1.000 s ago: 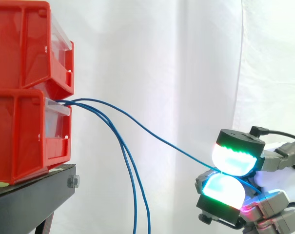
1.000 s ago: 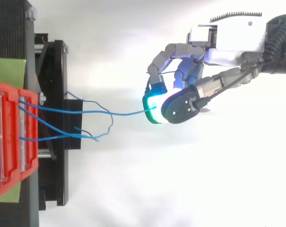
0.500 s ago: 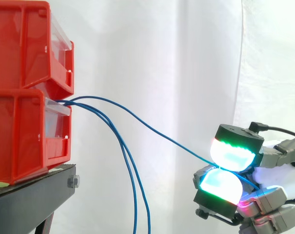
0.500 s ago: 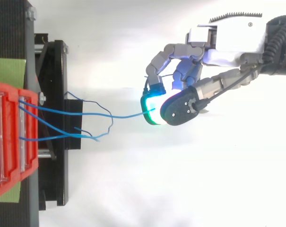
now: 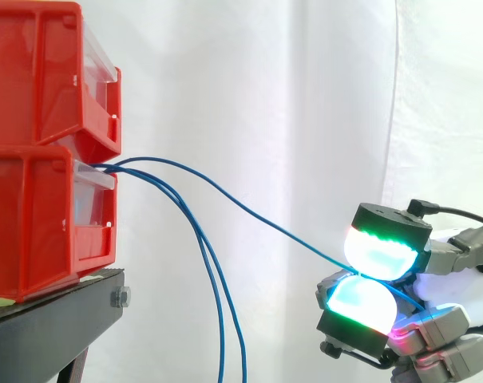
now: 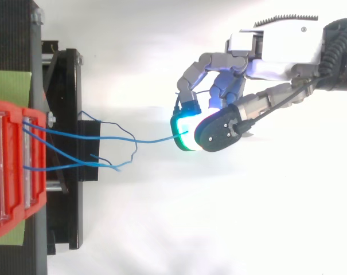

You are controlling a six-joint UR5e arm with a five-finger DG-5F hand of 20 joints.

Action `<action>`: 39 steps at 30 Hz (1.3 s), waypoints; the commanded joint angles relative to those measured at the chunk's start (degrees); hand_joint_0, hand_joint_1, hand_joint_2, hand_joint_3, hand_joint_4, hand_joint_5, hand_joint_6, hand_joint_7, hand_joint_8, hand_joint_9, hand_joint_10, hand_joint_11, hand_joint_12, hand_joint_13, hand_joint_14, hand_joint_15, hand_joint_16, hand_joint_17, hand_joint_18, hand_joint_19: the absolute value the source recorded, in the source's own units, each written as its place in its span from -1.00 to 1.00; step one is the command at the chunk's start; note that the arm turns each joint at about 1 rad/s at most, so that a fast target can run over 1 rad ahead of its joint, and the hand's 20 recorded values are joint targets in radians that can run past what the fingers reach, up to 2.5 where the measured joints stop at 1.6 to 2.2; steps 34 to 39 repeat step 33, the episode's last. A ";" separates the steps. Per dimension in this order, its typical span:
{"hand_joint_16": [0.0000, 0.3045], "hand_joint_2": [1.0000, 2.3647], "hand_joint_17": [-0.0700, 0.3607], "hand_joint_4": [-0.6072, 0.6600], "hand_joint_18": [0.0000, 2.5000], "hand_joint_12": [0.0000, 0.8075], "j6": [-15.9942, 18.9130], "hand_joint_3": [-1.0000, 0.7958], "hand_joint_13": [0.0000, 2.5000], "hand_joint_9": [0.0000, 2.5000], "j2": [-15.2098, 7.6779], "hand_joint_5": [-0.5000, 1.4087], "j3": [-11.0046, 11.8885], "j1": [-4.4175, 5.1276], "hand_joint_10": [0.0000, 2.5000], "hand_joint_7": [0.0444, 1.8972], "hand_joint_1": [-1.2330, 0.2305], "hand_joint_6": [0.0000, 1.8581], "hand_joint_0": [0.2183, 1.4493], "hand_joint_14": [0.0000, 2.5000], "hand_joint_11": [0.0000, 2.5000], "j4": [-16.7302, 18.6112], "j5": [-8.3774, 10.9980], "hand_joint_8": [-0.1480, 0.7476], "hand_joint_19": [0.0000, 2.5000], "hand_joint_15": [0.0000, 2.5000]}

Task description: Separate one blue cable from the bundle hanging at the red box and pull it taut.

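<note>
At the far left, two red bins stacked: upper red bin (image 5: 41,72) resting on lower red bin (image 5: 33,223), both carried on a black stand (image 5: 57,319) before a white curtain (image 5: 305,80). Clear label strip (image 5: 93,177) across the lower bin's front lip (any print on it too small to tell). From above, a green sheet (image 6: 10,86) lying under the bins on the stand.

Three blue strands counted in the side view, all leaving the lower bin over the top of the strip. Two of them, the hanging cables (image 5: 217,303), dropping side by side past the stand's edge to the bottom of the view. The third, the separated blue cable (image 5: 249,211), lifted clear of the other two and sloping down to the right in a nearly straight line, with a gentle bow close to the bin.

At the right, robot hand (image 6: 276,48) reaching in from the right edge, closed in a pinch on that cable. Two fingertip pads (image 5: 382,255) pressed together, green-lit one above, cyan one below, cable caught at the seam between them. Short tail of cable showing behind the pads, toward the palm. Other fingers curled below, glowing magenta and red. Hand well apart from the bins and lower than the strip where the cable starts.
</note>
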 commanded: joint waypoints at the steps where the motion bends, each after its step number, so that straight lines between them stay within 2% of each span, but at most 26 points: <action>1: -0.69 -1.00 -0.17 -0.11 -0.30 -0.34 0.00 -0.44 0.06 -0.25 -0.01 -0.71 0.00 0.01 -0.43 0.01 -0.16 0.08 -0.15 -1.00 0.06 0.00 -0.02 -0.10 -0.26 0.28; 39: -0.67 -1.00 -0.16 -0.11 -0.34 -0.27 0.00 -0.44 -0.02 -0.25 -0.01 -0.71 0.00 0.01 -0.59 0.07 -0.18 0.08 -0.16 -0.99 0.15 -0.09 0.07 -0.09 -0.30 0.21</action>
